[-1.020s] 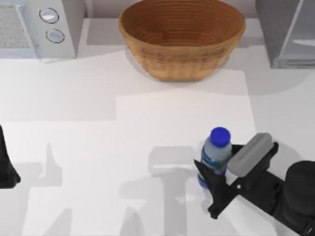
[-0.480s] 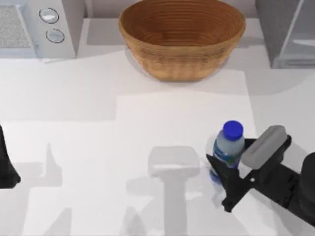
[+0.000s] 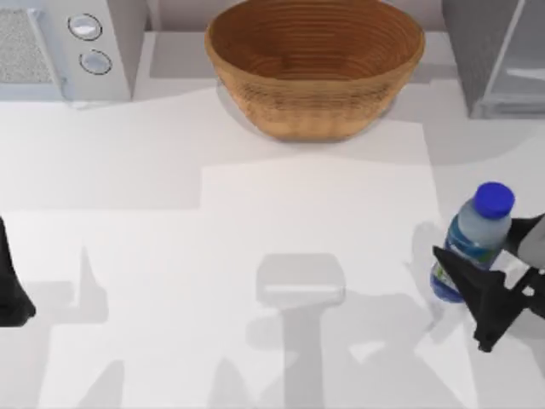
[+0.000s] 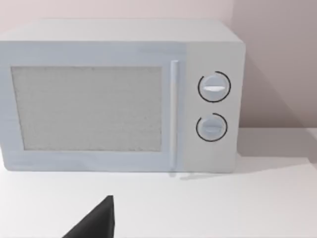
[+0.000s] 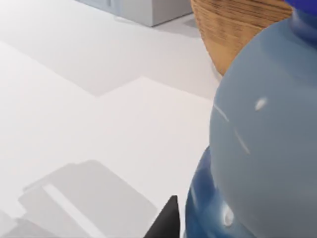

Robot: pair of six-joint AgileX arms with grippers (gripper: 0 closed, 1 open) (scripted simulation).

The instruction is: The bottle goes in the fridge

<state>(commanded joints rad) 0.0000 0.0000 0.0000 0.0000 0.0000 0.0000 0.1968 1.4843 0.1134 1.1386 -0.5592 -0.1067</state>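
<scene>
The right gripper (image 3: 485, 285) sits at the near right of the bench (image 3: 255, 213), its dark fingers (image 3: 473, 273) clenched around the lower body of the bottle (image 3: 475, 234). The bottle is upright with a slight lean, its blue cap (image 3: 494, 198) uppermost and the blue-green label just above the fingers. Whether its base touches the bench cannot be told from above. The right arm reaches in from the right edge, and most of it is cut off there; only the fingers and a bit of the grey wrist block show. In the right wrist view the bottle (image 5: 262, 148) looms close, clear body over blue label, with one dark fingertip (image 5: 166, 223) beside its lower part.

The left gripper (image 3: 10, 290) is parked at the near left edge of the bench, seen as a dark shape mostly cut off; whether its fingers are released or clenched cannot be told. A dark tip (image 4: 94, 223) of it shows in the left wrist view.

Farther back, a woven basket (image 3: 315, 68) stands at the middle of the far side. The microwave (image 3: 60, 47), with two round dials, occupies the far left corner. The fridge (image 3: 498, 55) stands at the far right corner, well apart from the bottle, partly cropped by the top and right edges.
</scene>
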